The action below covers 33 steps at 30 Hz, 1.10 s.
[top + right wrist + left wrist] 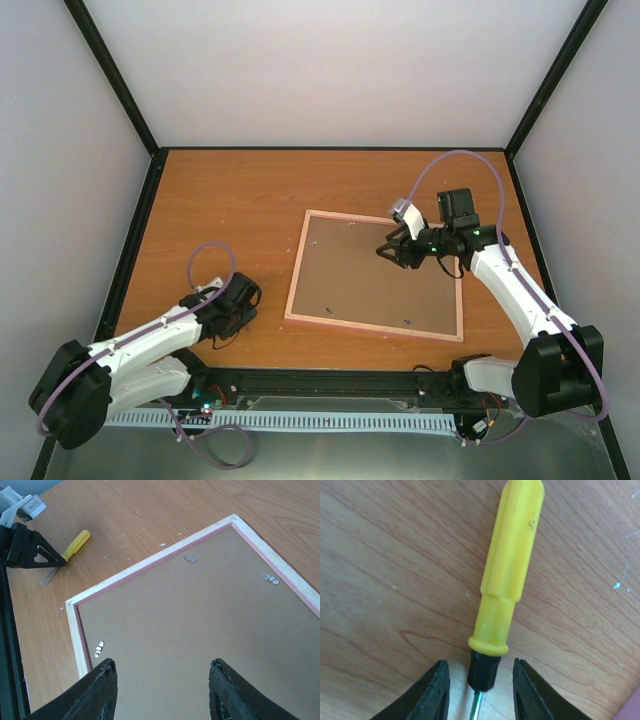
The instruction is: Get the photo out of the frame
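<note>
frame (370, 328) face down, backing board (200, 615) in. left gripper (480, 690) spread astride screwdriver (510, 565), right gripper (162, 680) spread over board. next: likely swing tabs (190, 558) clear.

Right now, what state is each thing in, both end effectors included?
frame: face down, flat on the table.
backing board: in place inside the frame.
screwdriver: lying on the table, ungripped.
left end effector: open, straddling the screwdriver.
right end effector: open, empty, above the backing board.

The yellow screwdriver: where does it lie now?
Left wrist view: the screwdriver lies on the table, left of the frame, collar between the left fingers.
</note>
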{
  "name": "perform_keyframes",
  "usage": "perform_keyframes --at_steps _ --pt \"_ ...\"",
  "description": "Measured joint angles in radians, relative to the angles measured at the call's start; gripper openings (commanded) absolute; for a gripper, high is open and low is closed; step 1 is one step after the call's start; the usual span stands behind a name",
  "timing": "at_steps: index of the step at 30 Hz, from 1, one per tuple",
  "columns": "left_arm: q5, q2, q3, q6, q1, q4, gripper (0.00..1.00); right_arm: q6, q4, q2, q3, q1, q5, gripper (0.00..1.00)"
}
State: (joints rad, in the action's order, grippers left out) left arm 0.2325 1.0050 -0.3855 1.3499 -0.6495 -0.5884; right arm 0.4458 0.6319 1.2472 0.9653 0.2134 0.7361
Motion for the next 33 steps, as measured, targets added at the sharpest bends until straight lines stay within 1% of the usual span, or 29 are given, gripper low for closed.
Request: perform_keyframes --at_steps 1,3,6,8,10,12,13,14,17,20,21,24,26,28,30,33 --pt "-0.001 -0.005 -0.005 -0.003 0.000 -0.011 0.49 0.001 0.001 0.000 0.000 0.000 0.000 0.50" --pt "-0.004 -0.017 -0.024 -0.017 0.001 -0.039 0.57 0.002 0.002 0.000 0.000 0.000 0.000 0.50" --pt "-0.004 -0.061 -0.082 -0.045 0.003 -0.074 0.65 0.008 0.004 0.000 0.000 0.000 -0.003 0.47" --pt "-0.003 -0.100 -0.125 -0.086 0.003 -0.079 0.72 0.027 0.014 0.000 0.000 0.000 -0.011 0.43" --pt "0.000 -0.132 -0.166 -0.160 0.003 -0.068 0.77 0.060 0.042 0.003 0.004 0.000 -0.021 0.39" --pt "-0.001 -0.153 -0.200 -0.264 0.003 -0.029 0.91 0.109 0.085 0.008 0.006 0.003 -0.035 0.36" --pt "0.000 -0.157 -0.212 -0.322 0.003 0.000 0.97 0.140 0.113 0.010 0.006 0.007 -0.050 0.35" --pt "0.001 -0.157 -0.219 -0.368 0.003 0.021 0.99 0.170 0.135 0.011 0.005 0.012 -0.064 0.35" --pt "0.017 -0.141 -0.220 -0.479 0.003 0.103 1.00 0.254 0.196 -0.006 -0.022 0.047 -0.134 0.34" --pt "0.034 -0.108 -0.197 -0.542 0.003 0.200 1.00 0.333 0.262 -0.059 -0.079 0.082 -0.209 0.35" --pt "0.035 -0.098 -0.181 -0.562 0.003 0.238 0.98 0.359 0.286 -0.087 -0.104 0.090 -0.240 0.36" --pt "0.010 -0.060 -0.119 -0.623 0.003 0.377 0.85 0.419 0.341 -0.160 -0.170 0.102 -0.335 0.40" --pt "-0.019 -0.012 -0.100 -0.657 0.003 0.445 0.80 0.450 0.361 -0.190 -0.214 0.102 -0.403 0.43" --pt "-0.047 0.042 -0.100 -0.682 0.003 0.501 0.77 0.471 0.371 -0.200 -0.258 0.102 -0.463 0.43" --pt "-0.063 0.079 -0.100 -0.718 -0.016 0.548 0.77 0.485 0.375 -0.198 -0.296 0.102 -0.509 0.43" --pt "-0.061 0.111 -0.108 -0.795 -0.087 0.588 0.76 0.501 0.372 -0.193 -0.342 0.102 -0.556 0.43"
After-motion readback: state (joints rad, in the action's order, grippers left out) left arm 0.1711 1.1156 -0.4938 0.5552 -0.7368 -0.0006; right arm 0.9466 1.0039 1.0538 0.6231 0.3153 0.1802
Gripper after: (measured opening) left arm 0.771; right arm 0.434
